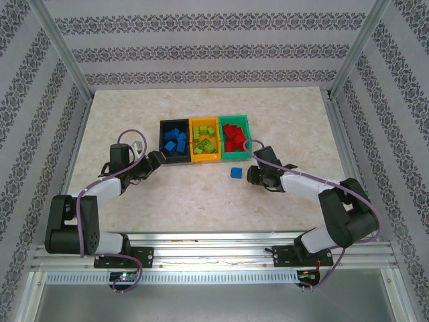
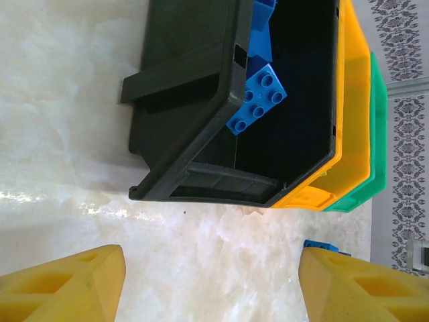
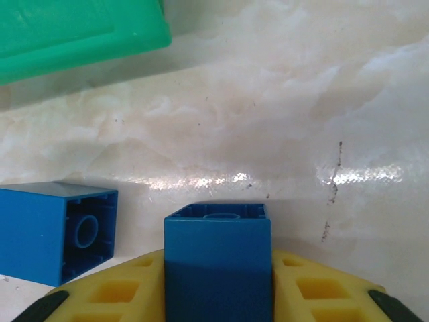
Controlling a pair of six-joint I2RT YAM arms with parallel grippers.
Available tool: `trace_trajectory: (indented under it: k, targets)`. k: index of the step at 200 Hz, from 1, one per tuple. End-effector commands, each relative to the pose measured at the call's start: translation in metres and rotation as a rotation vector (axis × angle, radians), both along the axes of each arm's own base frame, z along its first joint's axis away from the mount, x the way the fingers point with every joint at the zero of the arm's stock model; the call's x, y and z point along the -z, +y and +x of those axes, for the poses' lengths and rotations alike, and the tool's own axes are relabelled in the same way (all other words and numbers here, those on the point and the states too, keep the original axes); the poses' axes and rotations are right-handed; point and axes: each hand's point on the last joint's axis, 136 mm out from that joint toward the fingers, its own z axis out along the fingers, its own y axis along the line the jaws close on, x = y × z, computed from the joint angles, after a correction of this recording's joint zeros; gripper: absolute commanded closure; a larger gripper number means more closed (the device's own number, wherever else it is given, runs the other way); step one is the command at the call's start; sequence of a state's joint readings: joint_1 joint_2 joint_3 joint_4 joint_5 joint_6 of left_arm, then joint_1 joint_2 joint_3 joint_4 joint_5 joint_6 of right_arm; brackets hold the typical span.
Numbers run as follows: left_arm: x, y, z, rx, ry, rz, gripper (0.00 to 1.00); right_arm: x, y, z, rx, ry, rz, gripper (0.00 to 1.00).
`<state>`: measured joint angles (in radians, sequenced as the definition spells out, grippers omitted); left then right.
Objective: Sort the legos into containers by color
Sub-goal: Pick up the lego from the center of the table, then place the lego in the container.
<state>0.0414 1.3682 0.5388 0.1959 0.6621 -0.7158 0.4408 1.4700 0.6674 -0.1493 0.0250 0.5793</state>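
Three containers stand in a row: black (image 1: 175,141) with blue legos (image 1: 175,139), orange-yellow (image 1: 205,139) with lime green legos, green (image 1: 234,137) with red legos. My right gripper (image 1: 255,176) sits low just in front of the green container (image 3: 74,30). It is shut on a blue lego (image 3: 218,258), with both yellow fingers (image 3: 315,288) pressed against its sides. A second blue lego (image 3: 57,231) lies beside it on the table (image 1: 236,173). My left gripper (image 2: 211,288) is open and holds nothing, just short of the black container (image 2: 188,100), where a blue lego (image 2: 258,100) leans inside.
The orange-yellow container (image 2: 355,121) presses against the black one, with the green container beyond it. Patterned walls and metal posts (image 1: 67,60) ring the marble table (image 1: 120,114). There is bare tabletop left and right of the container row.
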Motion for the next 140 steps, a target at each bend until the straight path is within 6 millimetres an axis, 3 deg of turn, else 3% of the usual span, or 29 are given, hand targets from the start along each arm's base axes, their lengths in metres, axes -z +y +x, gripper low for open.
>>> trace_trajectory:
  k: [1,36,69,96,140]
  targets:
    - [-0.01,0.0,0.0,0.006,-0.046,0.011,0.31,-0.011,0.007,0.006,-0.007,-0.023,0.022,0.69]
    - [-0.009,-0.001,-0.002,0.006,-0.042,0.001,0.31,-0.031,0.018,0.011,-0.035,-0.076,0.037,0.69]
    - [-0.007,-0.002,-0.002,0.009,-0.038,-0.001,0.31,-0.061,0.045,0.024,-0.095,-0.156,0.074,0.69]
    - [-0.008,-0.002,-0.001,0.01,-0.042,0.001,0.31,-0.084,0.086,0.039,-0.176,-0.219,0.112,0.69]
    - [-0.011,-0.003,-0.004,0.018,-0.04,-0.005,0.31,-0.103,0.18,0.067,-0.344,-0.265,0.189,0.68]
